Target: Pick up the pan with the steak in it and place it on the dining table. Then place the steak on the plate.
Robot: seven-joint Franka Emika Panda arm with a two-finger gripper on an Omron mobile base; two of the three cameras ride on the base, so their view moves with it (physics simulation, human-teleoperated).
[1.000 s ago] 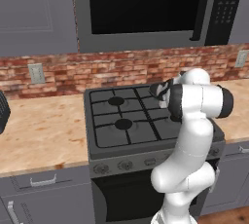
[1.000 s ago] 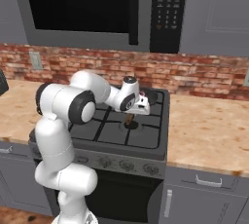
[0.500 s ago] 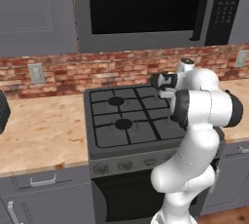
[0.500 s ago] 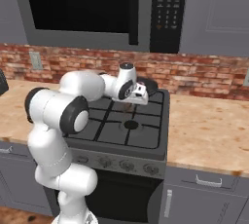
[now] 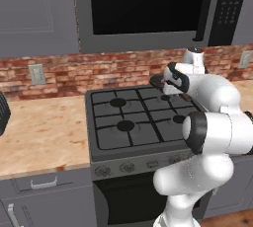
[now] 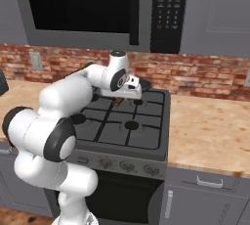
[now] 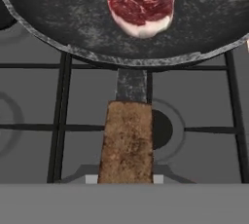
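Pale speckled counter (image 5: 44,132) on the left, then flat black gas stove (image 5: 138,122) with thin crossed grates. Round black pan (image 7: 73,18), a bit dusty grey inside, up over those grates. Red steak (image 7: 141,1) with white fat edge lying flat in it. Rough brown wooden handle (image 7: 126,145) pinched in closed gripper (image 6: 128,88). Red brick wall (image 6: 205,75) behind
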